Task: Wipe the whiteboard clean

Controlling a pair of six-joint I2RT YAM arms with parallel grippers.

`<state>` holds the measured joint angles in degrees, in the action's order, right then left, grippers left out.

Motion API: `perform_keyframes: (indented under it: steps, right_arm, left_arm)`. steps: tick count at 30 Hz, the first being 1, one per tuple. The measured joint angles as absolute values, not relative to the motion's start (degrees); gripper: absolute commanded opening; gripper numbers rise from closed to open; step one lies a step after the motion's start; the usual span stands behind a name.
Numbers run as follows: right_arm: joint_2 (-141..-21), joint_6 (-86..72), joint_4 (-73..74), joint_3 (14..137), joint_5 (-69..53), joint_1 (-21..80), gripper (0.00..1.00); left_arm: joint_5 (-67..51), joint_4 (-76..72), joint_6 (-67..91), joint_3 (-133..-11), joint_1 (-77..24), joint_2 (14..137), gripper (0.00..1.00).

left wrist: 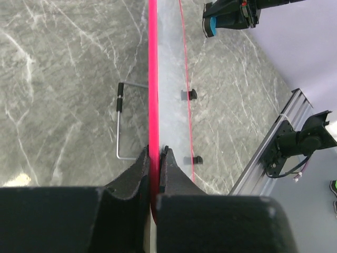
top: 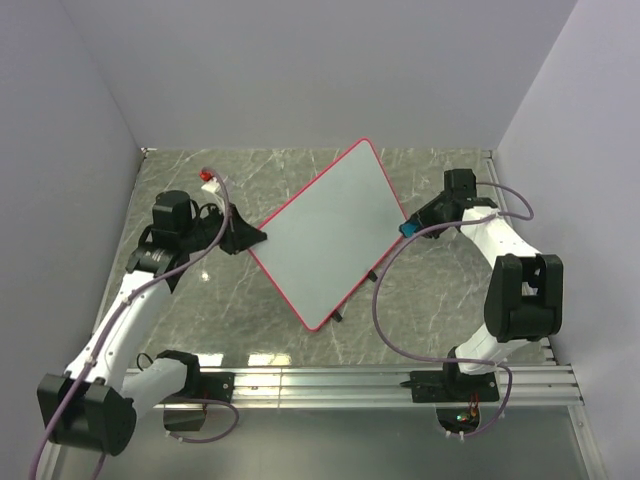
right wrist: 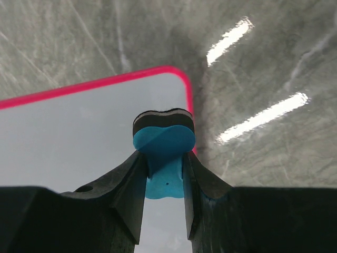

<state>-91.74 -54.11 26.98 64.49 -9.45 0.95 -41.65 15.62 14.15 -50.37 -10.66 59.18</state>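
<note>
Whiteboard, red-pink frame, blank white face, turned diamond-wise, propped tilted mid-table

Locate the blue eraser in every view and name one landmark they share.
Top external: eraser off the right corner of the whiteboard.
Left wrist: eraser at top, right of centre.
Right wrist: eraser at centre, between the right fingers.
Shared landmark: the whiteboard's red frame.
</note>
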Motion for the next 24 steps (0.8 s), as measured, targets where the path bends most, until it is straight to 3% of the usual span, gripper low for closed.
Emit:
perform_keyframes:
  steps: [9,13,24]
  right_arm:
    - [-91.2,-52.6,27.0,62.2,-9.5,-1.9,0.00]
    - [-91.2,-51.9,27.0,62.2,-9.5,-2.6,0.00]
    - [-91.2,-50.5,27.0,62.2,-9.5,-3.8,0.00]
  left_arm:
    - [-37.1,17.7,14.9,-47.2,-10.9,53.0,0.02]
    - [-36.1,18.6,15.2,-47.2,-11.0,53.0,0.16]
    - [-29.7,22.5,12.2,-47.2,-11.0,55.3,0.28]
